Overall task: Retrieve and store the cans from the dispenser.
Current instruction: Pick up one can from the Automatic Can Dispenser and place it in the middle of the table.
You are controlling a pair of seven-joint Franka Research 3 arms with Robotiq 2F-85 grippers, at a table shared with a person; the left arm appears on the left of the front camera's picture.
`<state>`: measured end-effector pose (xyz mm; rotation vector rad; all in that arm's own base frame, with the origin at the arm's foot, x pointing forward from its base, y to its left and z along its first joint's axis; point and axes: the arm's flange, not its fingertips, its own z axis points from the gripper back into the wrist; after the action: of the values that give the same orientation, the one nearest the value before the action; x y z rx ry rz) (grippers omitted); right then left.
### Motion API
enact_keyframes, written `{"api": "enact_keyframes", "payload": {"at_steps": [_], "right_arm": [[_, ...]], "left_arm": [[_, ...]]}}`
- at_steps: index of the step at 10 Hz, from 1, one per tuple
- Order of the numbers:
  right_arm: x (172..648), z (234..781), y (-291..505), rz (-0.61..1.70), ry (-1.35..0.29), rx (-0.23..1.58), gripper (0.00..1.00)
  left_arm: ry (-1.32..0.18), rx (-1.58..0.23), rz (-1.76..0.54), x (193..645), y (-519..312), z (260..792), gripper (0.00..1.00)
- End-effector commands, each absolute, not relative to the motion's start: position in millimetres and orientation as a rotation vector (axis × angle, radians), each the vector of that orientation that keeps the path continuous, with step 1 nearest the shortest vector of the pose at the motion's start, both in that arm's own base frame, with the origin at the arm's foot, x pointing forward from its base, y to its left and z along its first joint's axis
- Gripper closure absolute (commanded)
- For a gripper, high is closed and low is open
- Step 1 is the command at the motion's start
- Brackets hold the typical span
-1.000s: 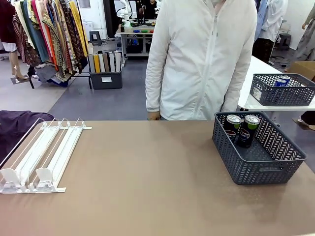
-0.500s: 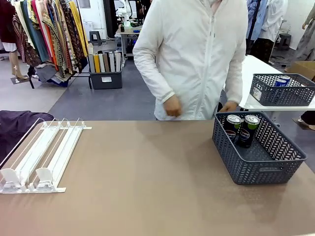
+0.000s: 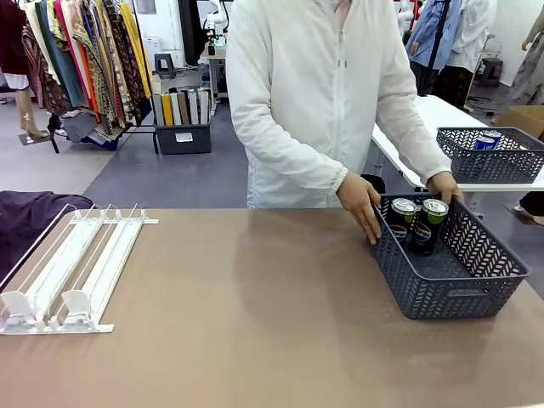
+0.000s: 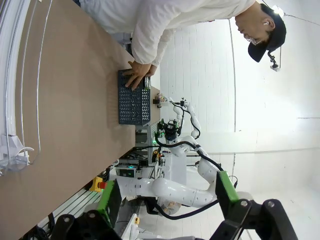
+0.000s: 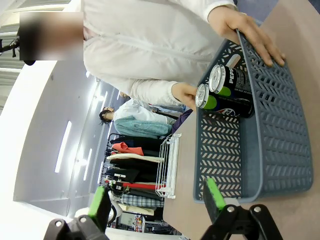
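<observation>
The white dispenser [image 3: 76,272] lies at the table's left with no cans in its lanes; its rails run along the left edge of the left wrist view [image 4: 12,100]. Two black cans with green tops [image 3: 401,219] [image 3: 429,225] stand in the far corner of the dark grey basket [image 3: 450,280], also seen from the right wrist [image 5: 227,80] [image 5: 220,102]. The person's hands [image 3: 361,204] [image 3: 444,185] grip the basket's far end. My left gripper [image 4: 167,195] is open, far from the basket [image 4: 134,105]. My right gripper [image 5: 156,200] is open, a little short of the basket [image 5: 280,135].
A second grey basket [image 3: 489,161] holding a blue can [image 3: 486,142] sits on a white table behind the person. Dark purple cloth [image 3: 30,212] lies at the table's far left corner. Bare brown tabletop [image 3: 255,314] stretches between dispenser and basket.
The person has reached to the right and put both hands on the far end of the basket. The cans, basket and dispenser have stayed in place.
</observation>
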<state>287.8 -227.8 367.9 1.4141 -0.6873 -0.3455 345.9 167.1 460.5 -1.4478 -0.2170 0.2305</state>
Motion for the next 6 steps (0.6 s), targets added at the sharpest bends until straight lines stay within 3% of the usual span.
{"api": "enact_keyframes", "payload": {"at_steps": [1,6], "right_arm": [[285.8,371.5,-227.1,-0.345,-0.677,1.419,0.00],[285.8,371.5,-227.1,-0.345,-0.677,1.419,0.00]], "left_arm": [[-0.219,-1.457,0.228,344.1,166.9,463.3,0.00],[-0.219,-1.457,0.228,344.1,166.9,463.3,0.00]]}}
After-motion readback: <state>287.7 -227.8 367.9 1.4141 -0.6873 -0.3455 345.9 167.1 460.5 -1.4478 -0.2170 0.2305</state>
